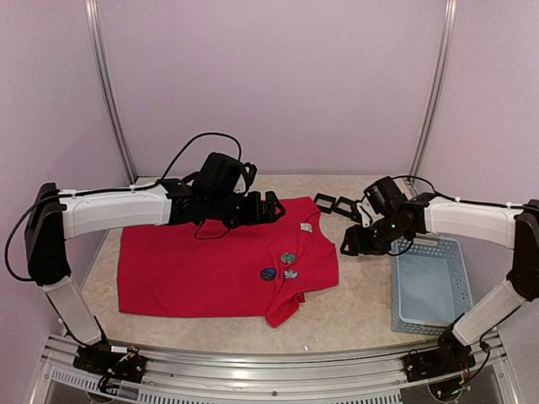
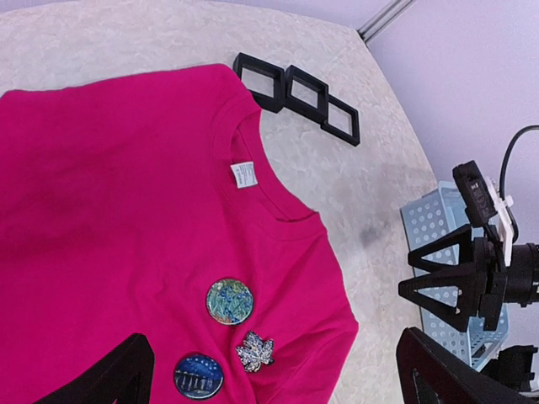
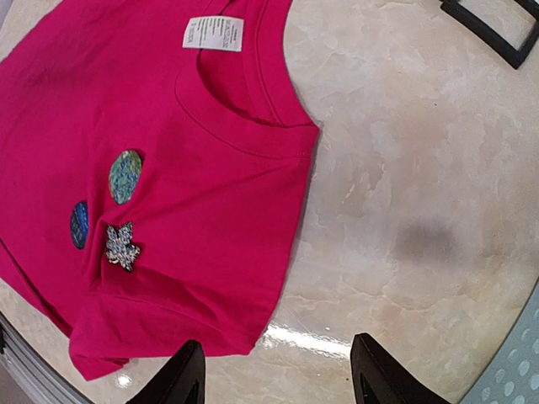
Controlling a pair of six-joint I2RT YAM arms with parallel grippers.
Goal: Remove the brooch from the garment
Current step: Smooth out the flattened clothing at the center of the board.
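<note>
The garment [image 1: 194,269] is a bright red T-shirt lying flat on the table, seen also in the left wrist view [image 2: 109,210] and the right wrist view [image 3: 126,109]. A silver leaf-shaped brooch [image 1: 290,274] [image 2: 254,351] [image 3: 122,246] is pinned near its right sleeve, beside a green round badge [image 2: 229,301] and a blue round badge [image 2: 198,375]. My left gripper [image 1: 274,204] [image 2: 280,383] hovers open over the collar side of the shirt. To the right of the shirt, my right gripper [image 1: 349,240] [image 3: 280,370] is open above bare tabletop, holding nothing.
A pale blue perforated basket [image 1: 425,290] [image 2: 429,219] stands at the right, just beyond the right gripper. Three linked black square frames [image 1: 337,204] [image 2: 296,94] lie behind the shirt's collar. A white label [image 2: 243,174] shows inside the neckline.
</note>
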